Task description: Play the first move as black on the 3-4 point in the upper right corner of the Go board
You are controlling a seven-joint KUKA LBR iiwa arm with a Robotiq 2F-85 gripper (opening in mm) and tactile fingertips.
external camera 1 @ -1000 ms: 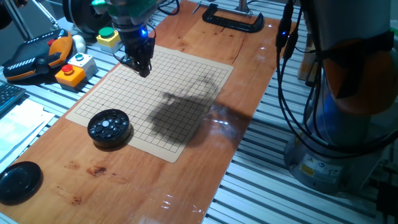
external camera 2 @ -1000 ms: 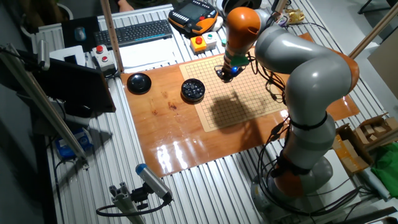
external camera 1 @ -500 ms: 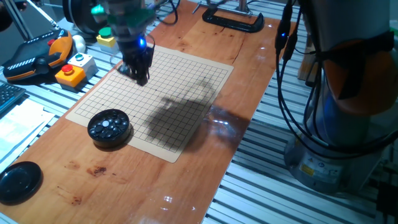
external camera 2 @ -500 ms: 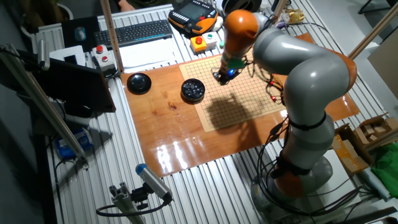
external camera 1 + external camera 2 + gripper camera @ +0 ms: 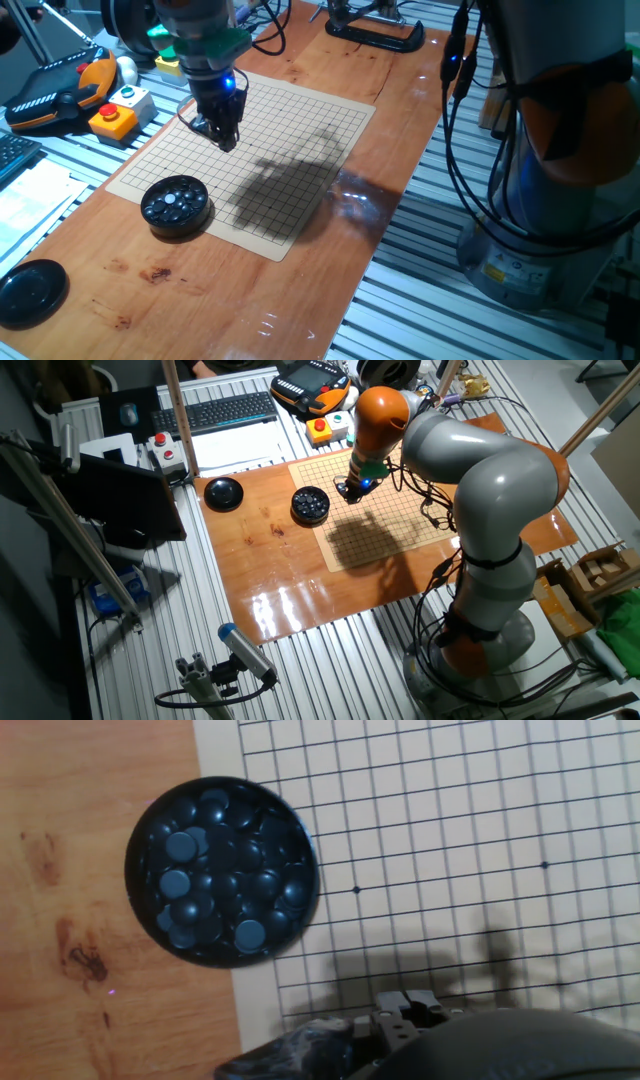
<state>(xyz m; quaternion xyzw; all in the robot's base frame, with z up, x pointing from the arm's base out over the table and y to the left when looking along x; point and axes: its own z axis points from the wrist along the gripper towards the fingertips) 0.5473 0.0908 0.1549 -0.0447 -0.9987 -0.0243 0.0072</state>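
in the fixed view with the board at centre, a flat black lid is seen nearest, on the wooden table. beyond it a round black bowl sits at the near edge of the go board, overlapping it. in the hand view the bowl is shown filled with black stones, none of which lies on the grid. above the board's left part, just past the bowl, the gripper is hung, pointing down; its fingers are pressed together. farther back, button boxes and a clamp are seen.
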